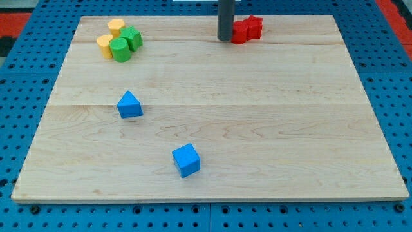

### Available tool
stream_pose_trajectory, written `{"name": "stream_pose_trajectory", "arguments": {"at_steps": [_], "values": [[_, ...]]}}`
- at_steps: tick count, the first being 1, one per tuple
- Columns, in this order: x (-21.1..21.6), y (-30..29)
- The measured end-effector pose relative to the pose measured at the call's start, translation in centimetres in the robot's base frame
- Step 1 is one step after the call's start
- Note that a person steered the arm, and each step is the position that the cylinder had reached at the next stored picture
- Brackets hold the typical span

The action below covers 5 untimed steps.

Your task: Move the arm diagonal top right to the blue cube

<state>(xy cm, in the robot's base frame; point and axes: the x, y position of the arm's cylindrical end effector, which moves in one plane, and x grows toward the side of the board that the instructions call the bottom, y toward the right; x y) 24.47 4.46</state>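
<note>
The blue cube (pixel 186 160) lies on the wooden board (pixel 270 129) toward the view's bottom, a little left of centre. My tip (pixel 224 38) is at the end of the dark rod near the view's top, far above and to the right of the blue cube. It stands right beside the left edge of the red blocks (pixel 247 29). A blue triangular block (pixel 129 105) lies to the upper left of the cube.
At the view's top left, two yellow blocks (pixel 116 27) (pixel 104 45) and two green blocks (pixel 132 38) (pixel 120 49) sit bunched together. The board rests on a blue pegboard (pixel 393 77).
</note>
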Motion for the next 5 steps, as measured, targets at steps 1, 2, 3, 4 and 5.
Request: {"name": "stream_pose_trajectory", "arguments": {"at_steps": [1, 2, 3, 4, 5], "values": [[-1.4, 0.7], [-2.0, 2.9], [-0.3, 3.4], [4.2, 4.0], [9.4, 5.2]]}}
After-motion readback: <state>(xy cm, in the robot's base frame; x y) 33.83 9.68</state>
